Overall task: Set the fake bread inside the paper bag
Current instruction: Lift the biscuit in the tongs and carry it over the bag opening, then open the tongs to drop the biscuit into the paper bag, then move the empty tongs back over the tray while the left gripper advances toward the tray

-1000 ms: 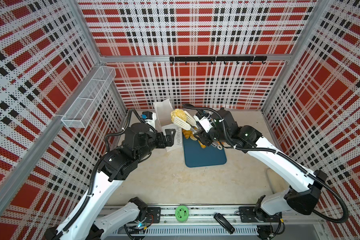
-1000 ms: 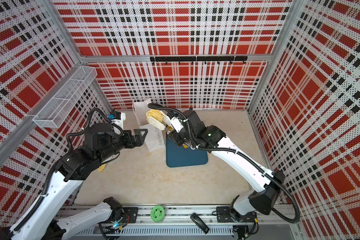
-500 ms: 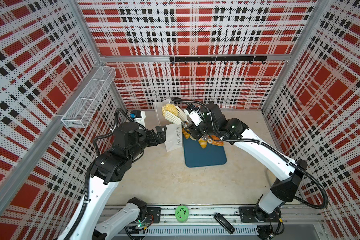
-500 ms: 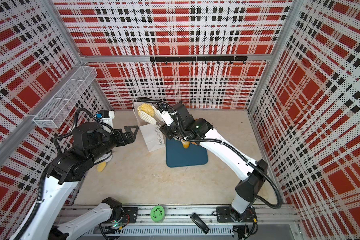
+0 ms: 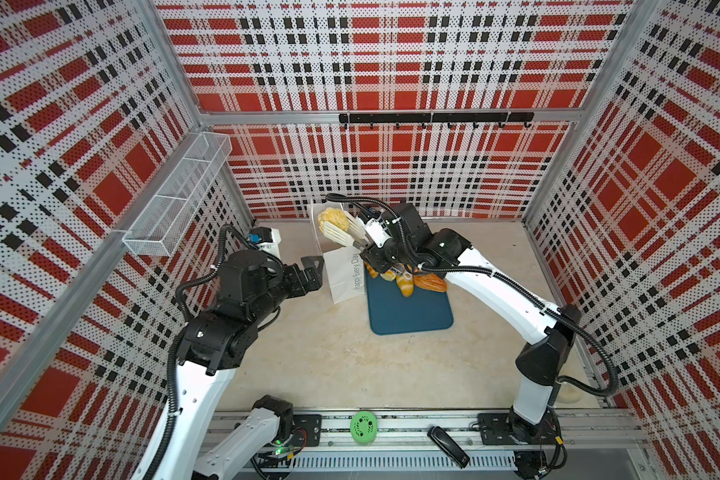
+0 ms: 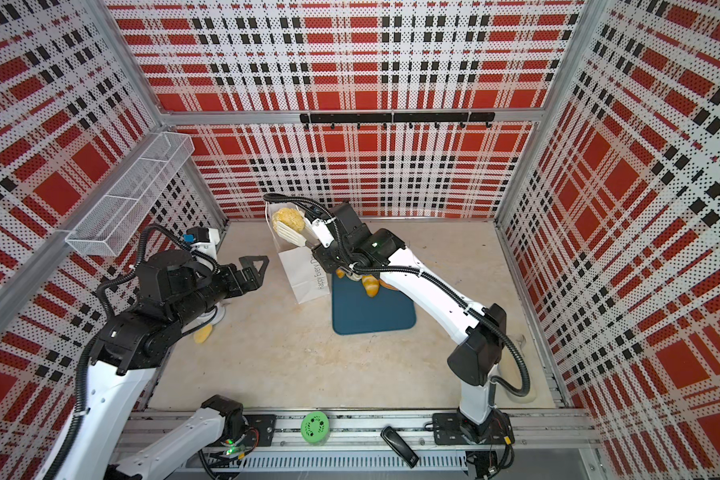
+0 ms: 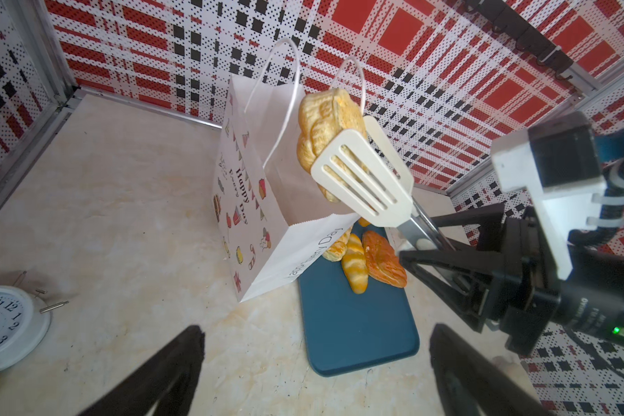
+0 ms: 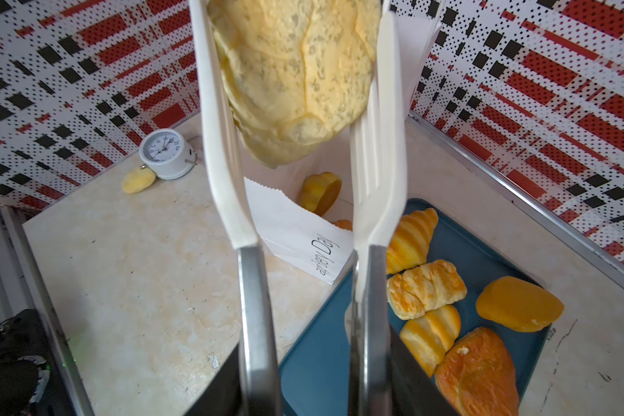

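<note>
My right gripper (image 5: 376, 257) (image 8: 308, 378) is shut on white-headed metal tongs (image 7: 361, 180). The tongs pinch a pale crumbly bun (image 5: 332, 218) (image 8: 292, 72), one piece of the fake bread, just above the open mouth of the white paper bag (image 5: 344, 274) (image 7: 253, 201). A golden piece (image 8: 321, 192) lies inside the bag. Several more pastries (image 5: 406, 282) (image 8: 425, 288) sit on the dark-teal tray (image 5: 408, 311) beside the bag. My left gripper (image 5: 313, 274) (image 7: 316, 360) hangs open and empty, a short way left of the bag.
A white alarm clock (image 7: 4, 324) (image 8: 164, 153) and a small yellow bun (image 6: 202, 334) lie on the floor under my left arm. A wire-mesh basket (image 5: 175, 195) hangs on the left wall. A green disc (image 5: 363, 424) and a black device (image 5: 447, 444) rest on the front rail.
My right arm carried the tongs and bun back and left, from over the tray to over the bag's mouth. My left arm drew back leftward from the bag, still open.
</note>
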`<state>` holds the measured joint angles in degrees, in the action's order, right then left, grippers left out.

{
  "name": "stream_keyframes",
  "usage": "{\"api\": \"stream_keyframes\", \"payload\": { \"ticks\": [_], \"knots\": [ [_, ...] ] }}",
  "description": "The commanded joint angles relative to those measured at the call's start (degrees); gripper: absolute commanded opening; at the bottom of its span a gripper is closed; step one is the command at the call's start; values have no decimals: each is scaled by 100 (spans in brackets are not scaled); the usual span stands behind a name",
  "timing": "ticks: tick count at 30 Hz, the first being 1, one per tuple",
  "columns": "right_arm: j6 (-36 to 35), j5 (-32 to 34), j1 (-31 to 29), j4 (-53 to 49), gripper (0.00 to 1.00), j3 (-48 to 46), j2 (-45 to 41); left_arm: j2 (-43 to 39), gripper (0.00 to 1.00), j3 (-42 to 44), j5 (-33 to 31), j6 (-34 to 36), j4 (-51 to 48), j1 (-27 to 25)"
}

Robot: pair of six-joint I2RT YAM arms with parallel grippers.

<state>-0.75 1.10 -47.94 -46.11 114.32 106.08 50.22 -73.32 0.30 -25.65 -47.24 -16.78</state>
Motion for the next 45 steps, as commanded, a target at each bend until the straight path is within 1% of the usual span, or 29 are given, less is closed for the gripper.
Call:
{"api": "stream_keyframes", "payload": {
  "ticks": [1,5,12,18,21,27,30,32,40,45],
  "knots": [
    [-187,248,-46,93,51,390,126,-95,99,122,101,-49,-47,52],
    [-275,456,-84,-91,53,616,287,-135,99,201,94,-75,-57,52],
    [-301,590,-108,-192,57,709,359,-165,99,256,93,-82,-74,65],
    [-318,687,-110,-368,62,837,427,-218,99,331,111,-93,-90,63],
    [-318,709,-109,-423,66,899,454,-242,99,346,100,-99,-118,58],
    [-364,731,-158,-437,67,938,338,-304,99,342,56,-106,-151,31],
    [-415,768,-180,-459,67,863,185,-345,99,333,-64,-131,-153,-16],
    [-430,777,-184,-428,67,702,3,-363,99,326,-245,-136,-153,-319],
    [-675,918,-158,-122,68,-581,-1066,-324,99,309,-1489,-223,-144,-1597],
    [-677,1096,10,-152,68,-1419,-1716,-215,100,325,-2085,-279,-77,-2291]
  ]
}}
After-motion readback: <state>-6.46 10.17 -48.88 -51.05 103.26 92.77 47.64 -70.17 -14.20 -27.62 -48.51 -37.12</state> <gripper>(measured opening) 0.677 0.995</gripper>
